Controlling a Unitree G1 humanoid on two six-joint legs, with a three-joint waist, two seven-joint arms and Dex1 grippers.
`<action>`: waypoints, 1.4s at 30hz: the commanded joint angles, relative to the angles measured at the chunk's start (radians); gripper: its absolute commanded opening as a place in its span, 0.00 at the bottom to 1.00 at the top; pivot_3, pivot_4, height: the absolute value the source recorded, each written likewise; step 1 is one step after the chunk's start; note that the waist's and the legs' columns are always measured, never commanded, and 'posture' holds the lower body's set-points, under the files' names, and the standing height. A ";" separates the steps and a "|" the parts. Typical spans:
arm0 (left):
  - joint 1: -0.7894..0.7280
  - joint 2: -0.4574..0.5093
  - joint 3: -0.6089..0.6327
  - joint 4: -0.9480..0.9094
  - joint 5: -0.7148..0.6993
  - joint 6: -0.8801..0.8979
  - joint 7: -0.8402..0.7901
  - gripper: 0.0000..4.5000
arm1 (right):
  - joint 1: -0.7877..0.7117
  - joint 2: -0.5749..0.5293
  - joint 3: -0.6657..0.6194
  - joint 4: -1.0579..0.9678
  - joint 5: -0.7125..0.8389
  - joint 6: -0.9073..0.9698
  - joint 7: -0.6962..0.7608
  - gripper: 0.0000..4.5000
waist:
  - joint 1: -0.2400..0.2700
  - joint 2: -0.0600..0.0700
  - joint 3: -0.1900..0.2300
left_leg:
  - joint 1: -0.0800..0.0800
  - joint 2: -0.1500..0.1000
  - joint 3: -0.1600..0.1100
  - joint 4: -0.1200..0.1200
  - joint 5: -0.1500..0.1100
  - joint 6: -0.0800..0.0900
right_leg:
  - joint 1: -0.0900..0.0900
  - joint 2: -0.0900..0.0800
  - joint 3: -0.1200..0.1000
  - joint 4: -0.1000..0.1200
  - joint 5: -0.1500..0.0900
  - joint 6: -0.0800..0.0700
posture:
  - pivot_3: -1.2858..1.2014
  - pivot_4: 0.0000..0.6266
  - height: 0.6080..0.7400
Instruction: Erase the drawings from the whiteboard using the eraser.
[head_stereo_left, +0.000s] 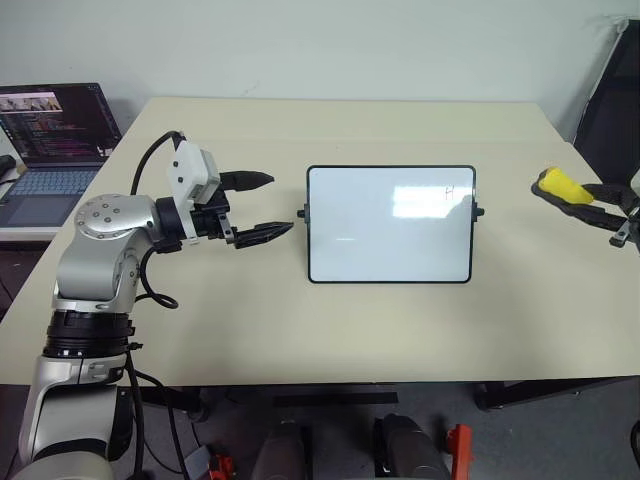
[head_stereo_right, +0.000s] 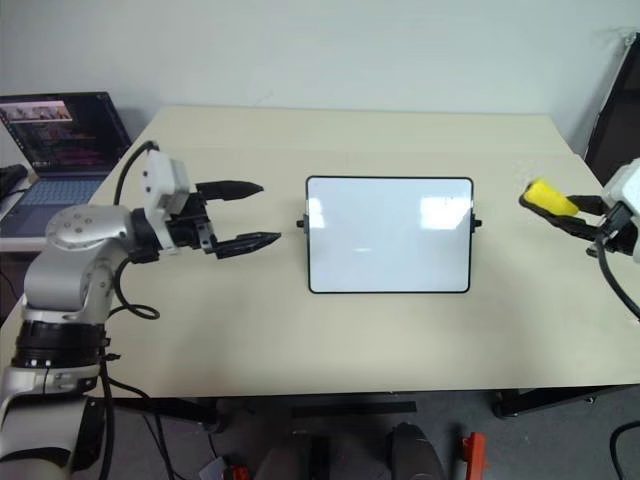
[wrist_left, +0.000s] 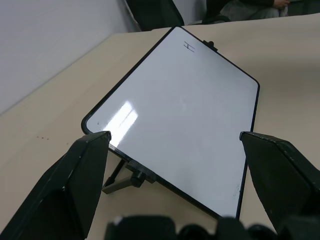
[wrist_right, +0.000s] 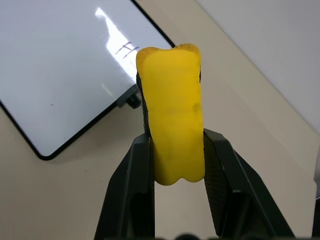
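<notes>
Eraser (wrist_right: 172, 112) is squeezed tight in the right gripper (head_stereo_left: 600, 205), jaws clenched on the yellow block with a good bit of it sticking out past the tips, and it hangs over the counter (head_stereo_left: 250, 330) off the right edge of the whiteboard (head_stereo_left: 390, 225), not touching it. Board sits propped at a tilt mid-counter on its little side knobs. The only mark I can make out is the tiny H (head_stereo_left: 449, 191) up in the far right corner, the corner nearest the eraser, so my guess is that's the last bit to wipe. Left gripper (head_stereo_left: 255, 207) hovers just off the board's left edge with jaws released and holding nothing. If it were me, I'd bring the eraser in from the right with its flat face square to the tilted surface, not an edge, and press lightly, because a propped board like this probably wants to tip back or skate away. That open left gripper looks well placed to brace the left edge or knob before pushing. Short back-and-forth strokes over the H should do it, and keep the black fingertips off the glossy surface. Laptop (head_stereo_left: 55, 135) at the far left is well out of the way.
</notes>
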 joint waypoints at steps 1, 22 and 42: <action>-0.020 0.019 0.026 -0.013 -0.001 -0.020 -0.004 1.00 | -0.029 0.000 -0.006 0.003 -0.005 -0.030 -0.012 0.22 | 0.000 0.000 0.000 | 0.000 0.000 0.000 0.000 0.000 0.000 | 0.000 0.000 0.000 0.000 0.000 0.000 | 0.52 0.24 1.00; -0.008 0.023 0.025 -0.023 -0.002 -0.028 0.004 1.00 | -0.144 0.110 0.074 0.010 -0.014 -0.056 -0.100 0.22 | -0.004 0.000 0.000 | 0.001 0.000 0.000 0.001 0.000 0.000 | 0.000 0.000 0.000 0.001 0.000 0.000 | 0.52 0.24 1.00; -0.008 0.009 0.012 -0.032 -0.004 -0.023 0.008 1.00 | -0.148 0.509 0.284 0.141 -0.277 -0.057 -0.526 0.21 | 0.000 0.000 0.000 | 0.001 0.000 0.000 0.001 0.000 0.000 | 0.000 0.000 0.000 0.005 0.000 0.000 | 0.52 0.24 1.00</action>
